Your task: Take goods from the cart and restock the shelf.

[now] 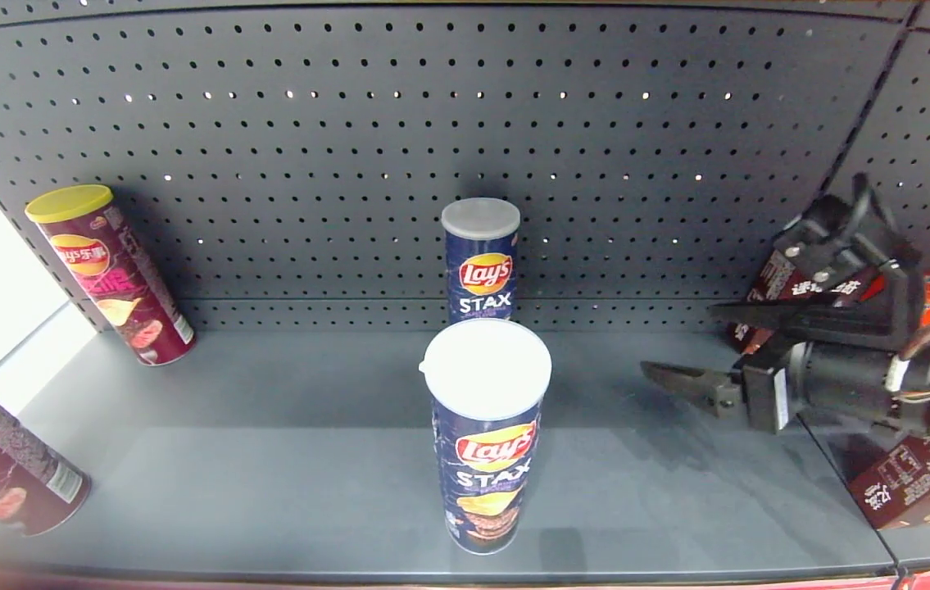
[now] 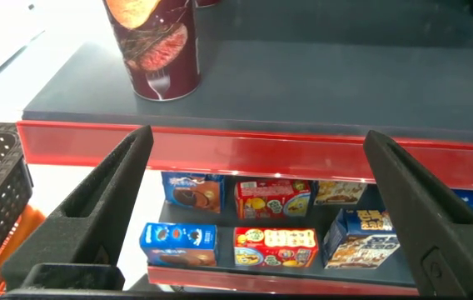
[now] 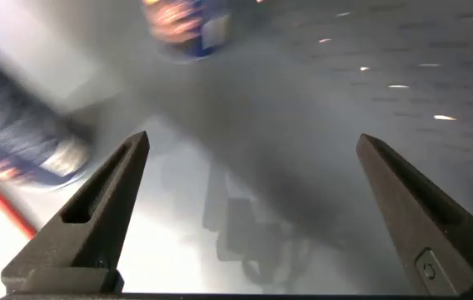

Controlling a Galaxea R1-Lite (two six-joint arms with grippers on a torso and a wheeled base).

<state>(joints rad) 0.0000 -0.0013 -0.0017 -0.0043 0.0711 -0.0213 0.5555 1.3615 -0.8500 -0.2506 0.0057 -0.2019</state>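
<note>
Head view: right gripper [image 1: 678,340] empty, jaws apart, right of near blue can [image 1: 485,434] standing at shelf [image 1: 268,459] front; left gripper [image 2: 257,137] also apart, empty. Risk: a leftward swing tips that can off the edge.

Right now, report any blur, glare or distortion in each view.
Head view: sharp, shelf edges bowed by the lens, washout on the left. Left wrist view: sharp, pale glare beyond the maroon can. Right wrist view: heavily smeared, blue can streaked.
</note>
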